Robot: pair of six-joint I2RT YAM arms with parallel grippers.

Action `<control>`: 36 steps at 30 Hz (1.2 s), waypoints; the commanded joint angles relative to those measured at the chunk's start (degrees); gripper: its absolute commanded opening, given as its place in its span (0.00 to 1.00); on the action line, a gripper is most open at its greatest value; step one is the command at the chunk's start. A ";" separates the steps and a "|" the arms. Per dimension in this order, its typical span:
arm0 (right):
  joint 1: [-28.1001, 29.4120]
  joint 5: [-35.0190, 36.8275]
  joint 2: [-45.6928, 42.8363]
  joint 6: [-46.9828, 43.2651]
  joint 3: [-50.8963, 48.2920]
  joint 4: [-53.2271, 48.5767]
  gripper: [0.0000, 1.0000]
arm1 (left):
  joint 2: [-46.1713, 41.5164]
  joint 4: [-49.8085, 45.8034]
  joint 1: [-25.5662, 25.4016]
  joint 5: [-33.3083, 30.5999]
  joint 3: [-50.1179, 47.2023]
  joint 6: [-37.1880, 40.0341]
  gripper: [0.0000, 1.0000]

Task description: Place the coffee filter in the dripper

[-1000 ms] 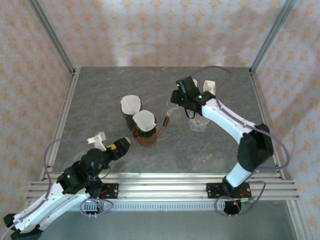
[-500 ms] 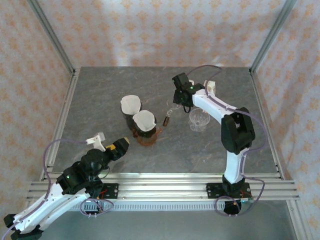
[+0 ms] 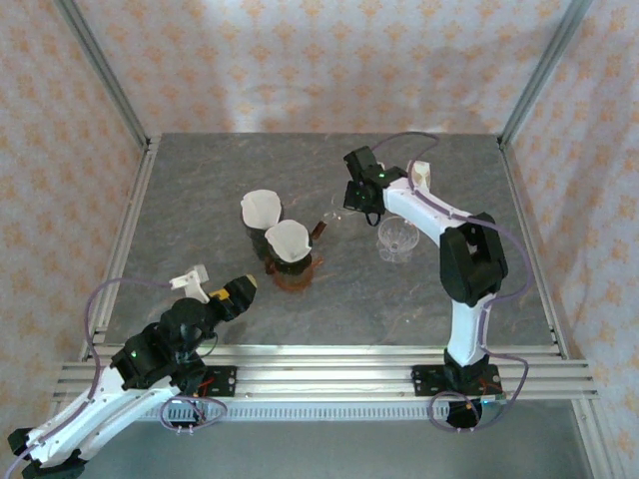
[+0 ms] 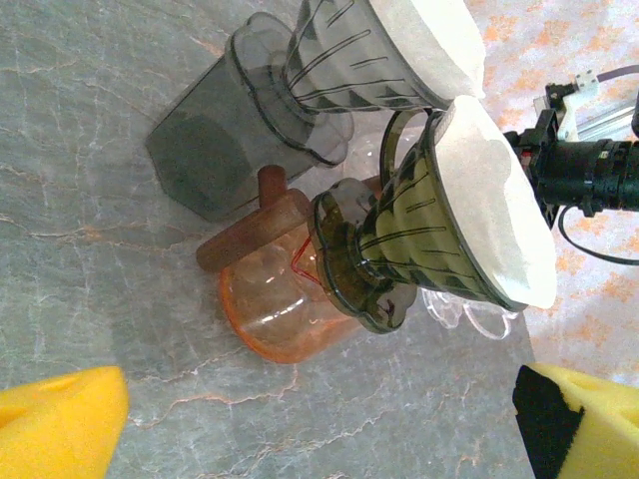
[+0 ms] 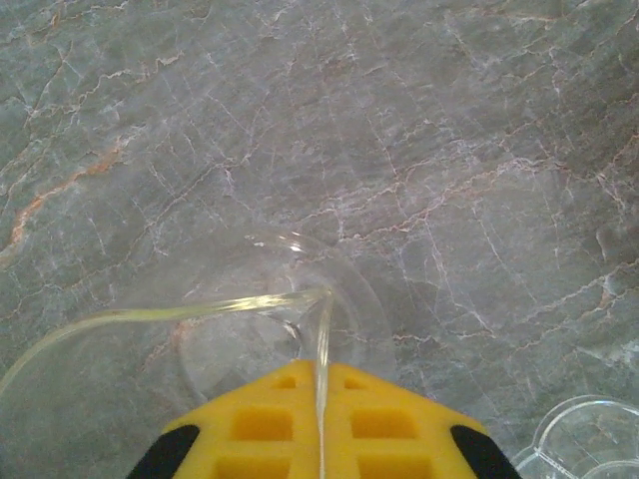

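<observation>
Now we see our left gripper (image 3: 238, 289) spread wide at 7 o'clock in the top view, our right gripper (image 5: 319, 384) pinched on the rim of a clear vessel (image 5: 250, 329) near 12, and white filters (image 3: 288, 238) seated in dark drippers (image 4: 419, 239) at 8 o'clock of it.

Coffee filter (image 4: 499, 200) inside dark dripper (image 4: 404, 239)

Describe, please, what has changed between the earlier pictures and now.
The right arm folded its elbow in; the right claw closed on the rim of the clear vessel and tugged it slightly left, toward the filter-lined drippers. The left claw stayed open and still; those drippers and the empty clear dripper did not move.
</observation>
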 commanded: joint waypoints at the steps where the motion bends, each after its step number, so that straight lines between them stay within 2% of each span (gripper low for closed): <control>1: -0.17 -0.73 -6.89 -0.09 -3.32 1.36 0.04 | -0.94 -2.46 0.20 -2.41 1.45 0.90 1.00; 9: 0.16 2.02 -21.57 0.53 -11.67 1.95 0.03 | -1.03 -2.77 0.21 -2.46 1.58 0.69 1.00; 13: 0.55 0.87 -30.58 0.72 -16.57 0.88 0.03 | -1.20 -2.96 0.19 -2.50 1.45 0.37 1.00; 21: 9.24 1.24 -44.26 1.16 -28.11 -5.70 0.03 | -0.69 -1.33 0.20 -1.98 0.42 -0.07 1.00; 28: 20.70 6.54 -43.91 1.61 -32.93 -10.43 0.03 | 1.08 0.57 0.19 -1.17 -0.52 -0.75 1.00; 36: 27.50 7.54 -38.42 4.56 -36.63 -4.99 0.04 | 1.16 1.62 0.21 -0.29 -1.88 -1.92 1.00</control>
